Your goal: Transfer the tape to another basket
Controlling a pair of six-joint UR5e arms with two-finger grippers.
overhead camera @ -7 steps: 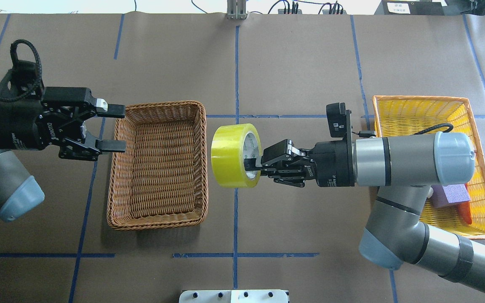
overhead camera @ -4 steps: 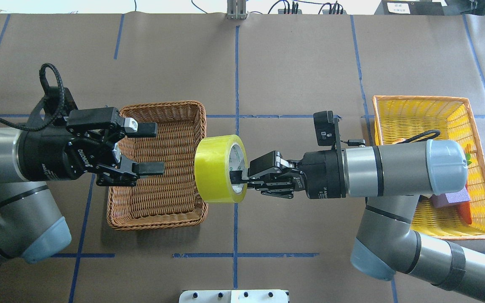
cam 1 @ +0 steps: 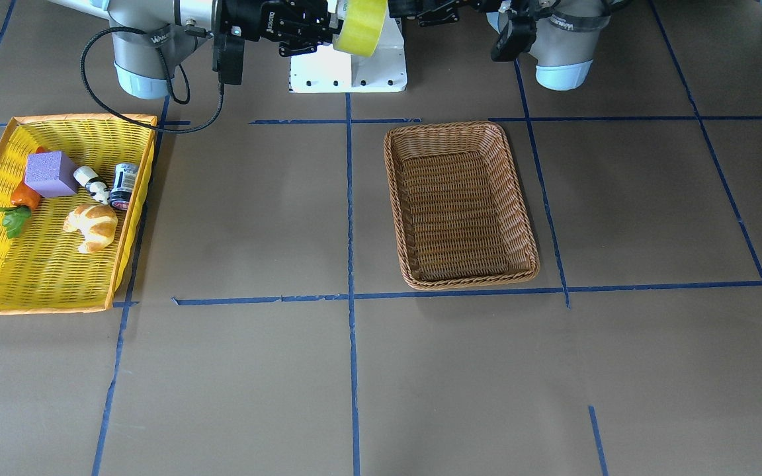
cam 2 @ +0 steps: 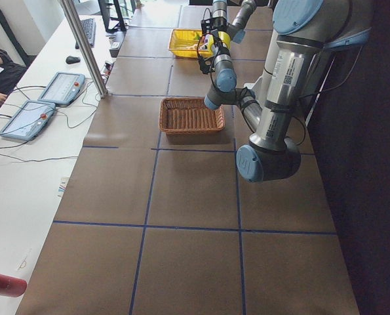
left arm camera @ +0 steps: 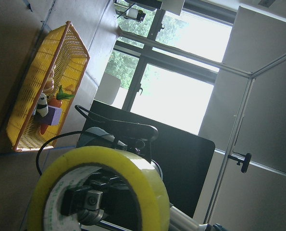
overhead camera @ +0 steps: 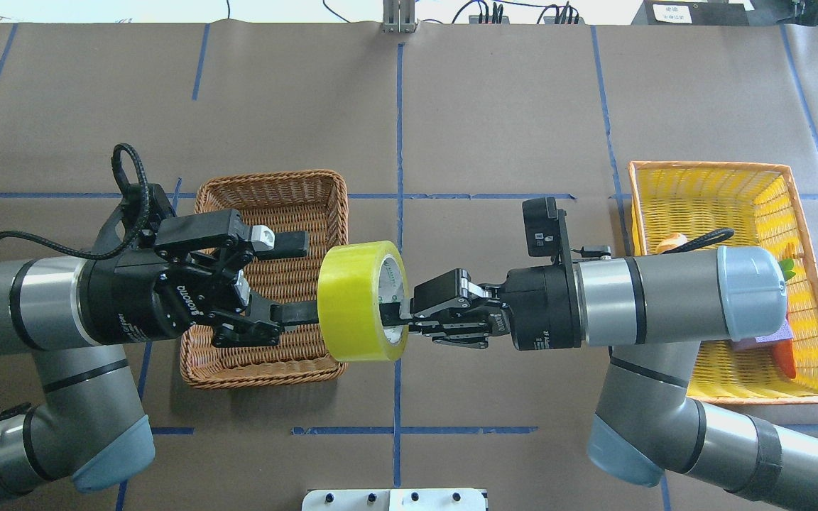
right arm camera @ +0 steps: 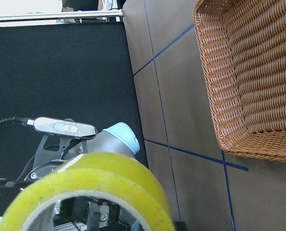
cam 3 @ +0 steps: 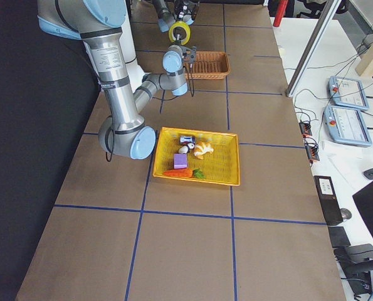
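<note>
My right pincer (overhead camera: pixel 403 317) is closed narrow on the tape (overhead camera: pixel 352 301). It grips the roll at its side wall, and one finger reaches into the white-grey core. The roll stands on edge in the air, with its open face turned toward my right arm.

My left pincer (overhead camera: pixel 300 278) is wide open and faces the tape from the other side. Its fingers do not yet lie along the far and near sides of the roll. The lower finger comes up to the yellow surface, but I cannot tell whether it touches.

From overhead the tape covers the right rim of the basket (overhead camera: pixel 267 181), the brown wicker one. The front view shows the roll high above the table (overhead camera: pixel 508 106), not inside the basket.

The table is covered with brown paper, divided by blue tape lines (overhead camera: pixel 399 106) into large squares. On my right side stands a yellow basket (overhead camera: pixel 707 167) with an orange rim. It holds a purple block (cam 1: pixel 50 173), a carrot (cam 1: pixel 24 197), a croissant (cam 1: pixel 93 226) and two small bottles.

Behind me hangs a black panel (right arm camera: pixel 61 72). Across the table stand a slanted metal post (cam 2: pixel 83 46) and a white desk (cam 2: pixel 18 170) with two control pendants (cam 3: pixel 346 94) and cables. My left wrist camera sees tall windows (left arm camera: pixel 181 91) with green trees outside.
</note>
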